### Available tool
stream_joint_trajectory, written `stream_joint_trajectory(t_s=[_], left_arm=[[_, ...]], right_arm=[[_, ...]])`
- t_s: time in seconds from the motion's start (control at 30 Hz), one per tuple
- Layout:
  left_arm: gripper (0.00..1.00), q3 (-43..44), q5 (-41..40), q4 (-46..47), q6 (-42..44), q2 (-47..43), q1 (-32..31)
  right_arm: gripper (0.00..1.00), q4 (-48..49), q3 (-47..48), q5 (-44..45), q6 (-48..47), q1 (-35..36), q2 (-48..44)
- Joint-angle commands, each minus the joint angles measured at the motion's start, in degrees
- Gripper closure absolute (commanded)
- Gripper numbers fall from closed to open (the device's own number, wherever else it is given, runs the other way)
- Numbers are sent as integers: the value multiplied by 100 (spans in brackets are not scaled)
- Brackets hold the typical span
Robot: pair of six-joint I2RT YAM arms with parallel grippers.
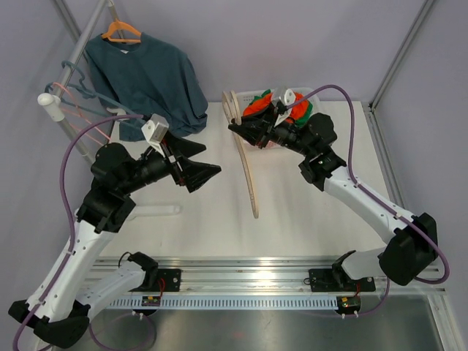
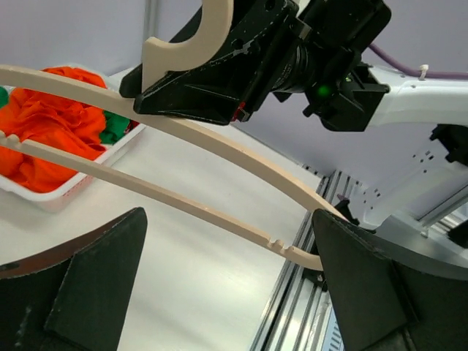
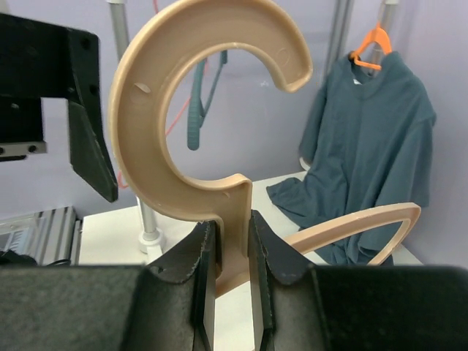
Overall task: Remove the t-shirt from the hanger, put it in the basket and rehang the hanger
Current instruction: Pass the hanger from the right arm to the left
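Hanger [image 3: 137,128] bare in right gripper [image 3: 230,245]; left gripper [image 1: 207,162] wide open

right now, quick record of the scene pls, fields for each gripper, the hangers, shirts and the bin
beige hanger: bare, no garment on it
right gripper: shut on the beige hanger, at the neck under its hook
left gripper: open, empty, facing the beige hanger, not touching it
teal t-shirt: hanging on an orange hanger at the rack, back left
bin: holds an orange garment and a green garment
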Motion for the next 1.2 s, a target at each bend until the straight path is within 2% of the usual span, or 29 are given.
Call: stream_joint_trajectory(t_s=[0.0,0.2,0.3,0.37,0.4,0.53,0.77,0.9,1.03,1.17], left_arm=[[4,-393,575,1090,-728,-418,153],[12,-1017,775,1925,-2151,-542,653],[13,-1615,961,3327,-2934,-594,821],[13,-2079,909,3893,-3302,-621,821],[14,-2239,909,4600,-3461,-612,812],[16,-2679,882,5714,-3762,-385,803],[18,-2715,497,5760,-3525,-506,733],[19,-2522,-110,5092,-3165,-569,427],[19,-2232,-383,4503,-2928,-340,84],[19,-2030,-1224,3775,-2786,-278,-198]], right_arm=[[100,305,383,-452,173,-91,-243],[100,1068,410,-549,331,-108,-155],[100,1297,515,-663,559,-108,-15],[100,1586,586,-689,744,-100,125],[100,1754,577,-724,962,-108,161],[100,2597,481,-839,1526,-100,372],[100,3108,788,-1085,2027,-99,942],[100,3223,972,-1103,2159,-108,1207],[100,3232,1253,-1111,2204,-108,1426],[100,3328,1456,-1208,2309,-108,1637]])
